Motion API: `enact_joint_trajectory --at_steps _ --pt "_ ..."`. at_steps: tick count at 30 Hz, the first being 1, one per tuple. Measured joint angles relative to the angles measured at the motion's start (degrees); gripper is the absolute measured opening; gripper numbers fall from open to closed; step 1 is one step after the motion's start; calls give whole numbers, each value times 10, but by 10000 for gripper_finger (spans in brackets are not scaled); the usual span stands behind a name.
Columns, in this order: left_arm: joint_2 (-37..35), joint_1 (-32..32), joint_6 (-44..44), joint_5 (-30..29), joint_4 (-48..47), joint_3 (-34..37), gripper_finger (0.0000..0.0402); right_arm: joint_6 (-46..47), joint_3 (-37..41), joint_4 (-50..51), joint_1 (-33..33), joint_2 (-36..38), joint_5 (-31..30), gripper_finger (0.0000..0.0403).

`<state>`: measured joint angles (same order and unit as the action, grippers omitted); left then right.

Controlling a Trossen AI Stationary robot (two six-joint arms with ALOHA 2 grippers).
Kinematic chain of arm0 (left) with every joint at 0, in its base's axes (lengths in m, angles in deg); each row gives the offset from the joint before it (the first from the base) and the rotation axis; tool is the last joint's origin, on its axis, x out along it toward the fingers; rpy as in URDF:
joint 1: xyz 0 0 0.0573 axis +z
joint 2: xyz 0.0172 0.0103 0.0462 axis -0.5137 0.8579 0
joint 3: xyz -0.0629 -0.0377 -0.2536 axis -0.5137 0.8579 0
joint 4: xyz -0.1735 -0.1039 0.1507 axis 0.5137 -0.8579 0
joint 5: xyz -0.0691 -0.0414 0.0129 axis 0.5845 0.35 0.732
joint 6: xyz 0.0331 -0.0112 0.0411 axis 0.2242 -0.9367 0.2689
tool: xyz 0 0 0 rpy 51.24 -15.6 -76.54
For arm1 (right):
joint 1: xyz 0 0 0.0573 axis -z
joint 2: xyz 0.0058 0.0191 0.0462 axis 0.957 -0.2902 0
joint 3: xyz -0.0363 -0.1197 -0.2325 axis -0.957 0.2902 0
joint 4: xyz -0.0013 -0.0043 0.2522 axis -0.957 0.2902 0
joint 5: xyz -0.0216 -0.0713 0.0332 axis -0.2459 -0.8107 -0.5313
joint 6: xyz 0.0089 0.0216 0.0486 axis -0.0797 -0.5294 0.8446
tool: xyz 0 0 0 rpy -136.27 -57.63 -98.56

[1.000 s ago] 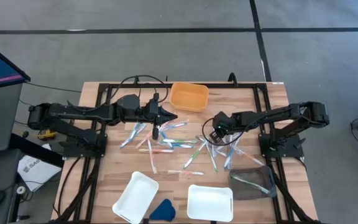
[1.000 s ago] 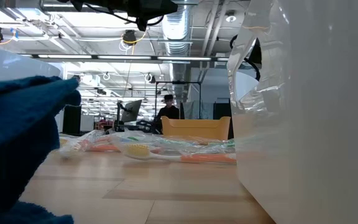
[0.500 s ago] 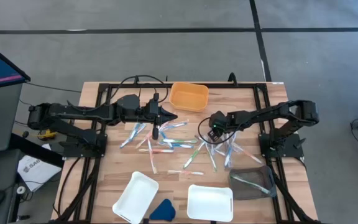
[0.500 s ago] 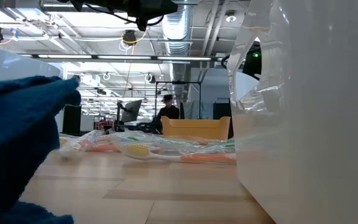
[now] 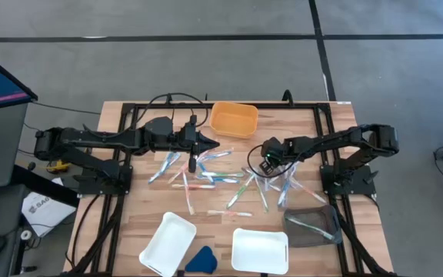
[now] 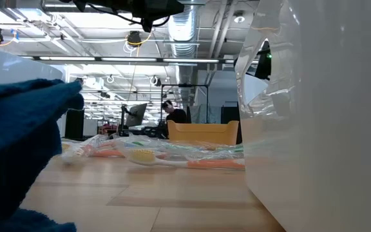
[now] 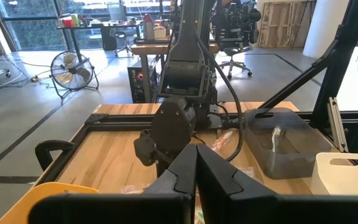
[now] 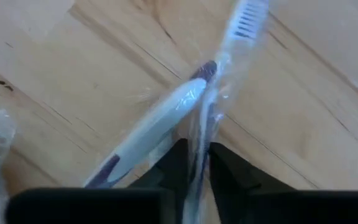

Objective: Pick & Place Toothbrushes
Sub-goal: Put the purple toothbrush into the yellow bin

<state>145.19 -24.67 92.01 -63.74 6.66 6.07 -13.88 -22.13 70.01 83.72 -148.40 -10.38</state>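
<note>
right gripper pinching a wrapped brush, ready to lift

the brush [image 8: 166, 118], white with a dark grip and sealed in clear film, lies slanted on the table [image 8: 303, 143], head pointing away from the wrist. the right gripper [image 8: 193, 163] has its two fingers [image 8: 174, 163] drawn in on either side of the film and handle near mid-length, with only a thin slot between them, so it looks pinched on the brush rather than spread.

to do this step well, i'd judge the lift should go straight up and slowly: the film is slippery and the hold seems partly on wrapper, so the brush could swing or slide out. check that it comes off the wood clear of the other brushes [image 5: 241, 196] nearby before carrying it toward a tray, perhaps the grey bin [image 5: 314, 228] close by.

from above, the right gripper sits low over the right side of the scattered pile [image 5: 206, 178].

the left gripper [image 5: 206, 143] hovers above the pile's left part, fingers pressed together, holding nothing.
</note>
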Motion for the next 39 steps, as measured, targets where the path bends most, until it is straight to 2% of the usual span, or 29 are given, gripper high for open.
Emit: enact_joint_trajectory --at_steps 2,4,10,15,19,22,28,34,39 --pt "0 0 0 0 0 0 3 -6 0 -1 0 0 0 21" --pt "0 0 0 0 0 0 3 -14 0 -5 -1 0 -2 12" --pt "0 0 0 0 0 0 3 -15 0 -3 -5 0 -30 38" --pt "0 0 0 0 0 0 3 -15 -1 -3 -5 1 -32 12" --pt "0 0 0 0 0 0 3 -15 -1 -3 -5 4 -42 24" --pt "0 0 0 0 0 0 3 -15 -1 8 -6 14 -72 34" --pt "0 0 0 0 0 0 3 -15 -1 16 -21 62 -127 10" --pt "0 0 0 0 0 0 3 -15 -2 18 -56 132 -193 28" --pt "0 0 0 0 0 0 3 -69 -2 -18 -100 178 -256 9"
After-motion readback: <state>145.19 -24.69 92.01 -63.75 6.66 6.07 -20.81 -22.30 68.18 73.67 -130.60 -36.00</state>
